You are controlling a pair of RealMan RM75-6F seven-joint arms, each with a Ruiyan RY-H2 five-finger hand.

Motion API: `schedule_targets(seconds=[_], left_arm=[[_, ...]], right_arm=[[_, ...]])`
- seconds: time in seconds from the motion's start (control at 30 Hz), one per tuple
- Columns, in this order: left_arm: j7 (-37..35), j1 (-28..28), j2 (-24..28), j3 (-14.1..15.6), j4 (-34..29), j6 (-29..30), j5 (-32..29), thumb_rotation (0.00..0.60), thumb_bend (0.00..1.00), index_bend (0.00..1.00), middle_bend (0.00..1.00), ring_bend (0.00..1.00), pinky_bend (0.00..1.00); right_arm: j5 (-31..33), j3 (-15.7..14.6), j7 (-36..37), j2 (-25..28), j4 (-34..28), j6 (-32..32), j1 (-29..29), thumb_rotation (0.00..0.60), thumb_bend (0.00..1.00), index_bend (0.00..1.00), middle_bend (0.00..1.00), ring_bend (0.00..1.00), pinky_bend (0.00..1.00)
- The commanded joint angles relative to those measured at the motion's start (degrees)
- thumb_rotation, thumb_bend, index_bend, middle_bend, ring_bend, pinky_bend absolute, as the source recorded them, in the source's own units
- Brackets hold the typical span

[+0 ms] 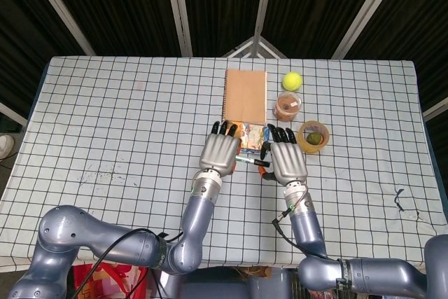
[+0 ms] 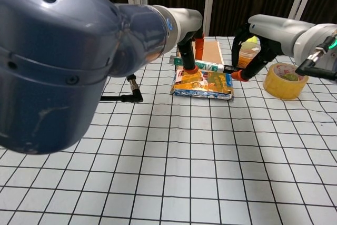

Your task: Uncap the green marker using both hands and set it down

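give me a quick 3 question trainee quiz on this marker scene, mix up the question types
1. True or false: the green marker is held off the table between the left hand and the right hand.
2. Multiple choice: what lies directly under the marker in the chest view? A) the snack packet B) the tape roll C) the tennis ball
3. Fill in: the brown notebook lies to the ____ of the tennis ball in the head view.

Key: 1 true; 2 A; 3 left
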Motion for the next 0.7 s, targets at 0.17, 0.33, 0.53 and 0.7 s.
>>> schedule_targets(seconds=[0.17,0.33,0.53,0.7], left_arm=[[-0.17,0.26,0.19,0.27,0.11,-0.04,0.02,0.600,0.53,0.56,0.10,0.00,0.00],[0.01,0.55,0.47,0.68,0.02,0.01,-0.17,0.600,0.53,0.56,0.10,0.00,0.00],[-0.31,1.11,1.07,0.81,-0.58,0.34,0.06,0.600,0.53,0.56,0.10,0.00,0.00],[-0.44,1.85,1.96,1.20,-1.64,0.75,0.19,0.600,0.53,0.56,0.10,0.00,0.00]], right_arm=[[-0.61,-0.21,0.25,0.40,-0.23,0.28,-0.22,0.600,0.42,0.66,0.08,0.08,0.04],[-0.72,-0.24,0.75,0.68,-0.04,0.56,-0.61,0.600,0.44,0.71,0.09,0.09,0.04],[-0.72,-0.58,1.06,1.24,0.36,0.42,-1.06,0.600,0.45,0.73,0.09,0.09,0.04],[-0.53,-1.26,0.63,1.91,1.10,0.27,-1.43,0.600,0.45,0.73,0.09,0.09,0.04]])
